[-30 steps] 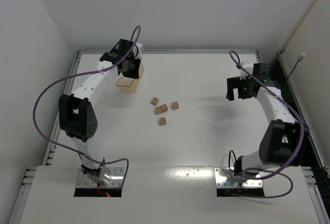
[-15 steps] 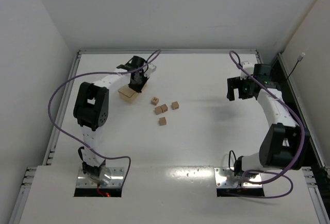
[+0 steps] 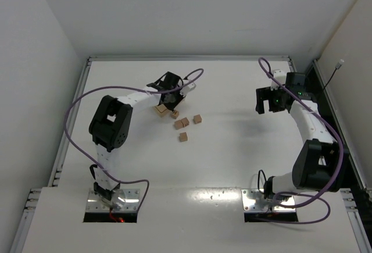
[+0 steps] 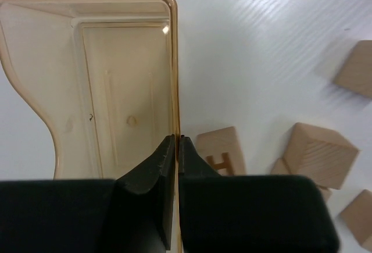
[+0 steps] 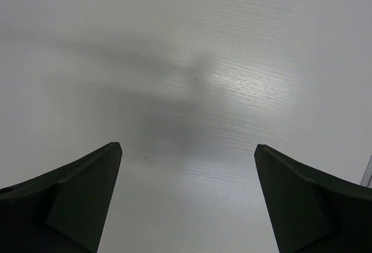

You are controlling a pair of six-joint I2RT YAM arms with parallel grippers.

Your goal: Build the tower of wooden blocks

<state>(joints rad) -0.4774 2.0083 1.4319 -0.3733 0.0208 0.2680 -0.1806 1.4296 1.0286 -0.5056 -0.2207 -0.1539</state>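
Note:
Several small tan wood blocks lie loose on the white table: one (image 3: 174, 114) with a dark H mark, a touching pair (image 3: 181, 123), one (image 3: 197, 118) to the right and one (image 3: 183, 136) nearer. No tower shows. My left gripper (image 3: 164, 100) is shut on the rim of a translucent tan plastic tray (image 3: 159, 110), right beside the marked block. In the left wrist view the jaws (image 4: 176, 139) pinch the tray's right wall (image 4: 174, 61), with the H block (image 4: 220, 148) and another block (image 4: 319, 154) just to the right. My right gripper (image 3: 267, 100) is open and empty at the far right (image 5: 189, 148).
The table has a raised metal edge (image 3: 186, 59) at the back and white walls on both sides. More blocks show at the right edge of the left wrist view (image 4: 356, 72). The right wrist view holds only bare table (image 5: 192, 61).
My left arm has swung right and nearer, carrying the tan tray from the back left until it sits against the cluster of blocks. The right arm has barely moved.

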